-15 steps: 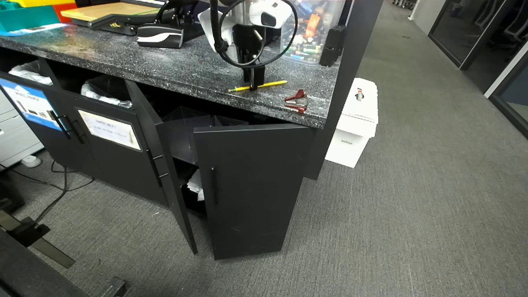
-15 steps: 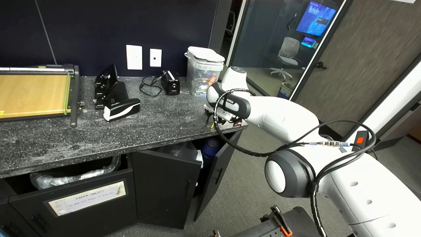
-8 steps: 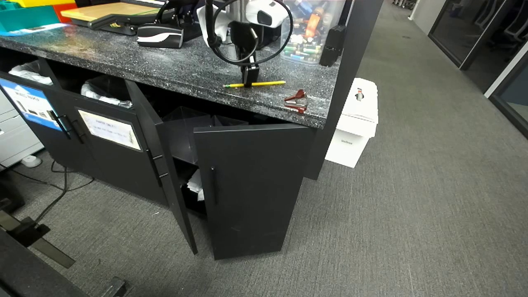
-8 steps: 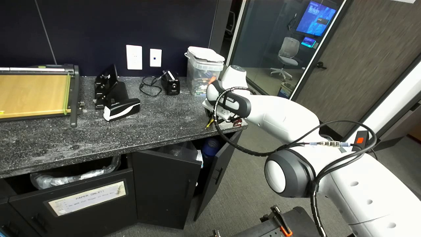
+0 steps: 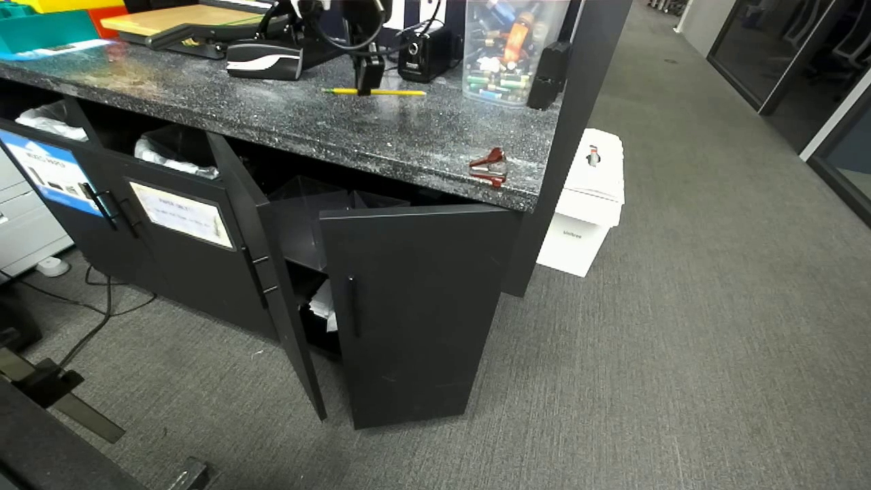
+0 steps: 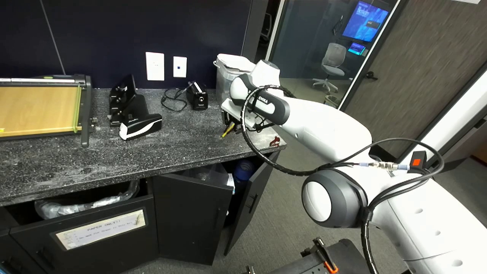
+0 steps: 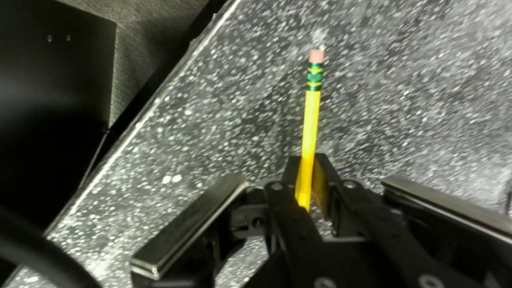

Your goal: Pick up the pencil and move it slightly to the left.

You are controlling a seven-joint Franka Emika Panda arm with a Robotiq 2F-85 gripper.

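Clasped the pencil (image 7: 310, 128) in the pincer (image 7: 308, 170), with the eraser end (image 7: 316, 57) jutting beyond it (probably clear of the bench (image 5: 204, 102) beneath). Travelled deeper over the bench and leftward in both exterior views, likely completing the pick, with release yet to come.

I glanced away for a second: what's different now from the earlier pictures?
In both exterior views, the gripper and the pencil have moved left and up in the picture, away from the counter's front edge. The pencil is now in the gripper's hold; exactly when it closed I cannot tell. Nothing was let go. The small reddish-brown object, the clear tub and the open cabinet doors stayed put.
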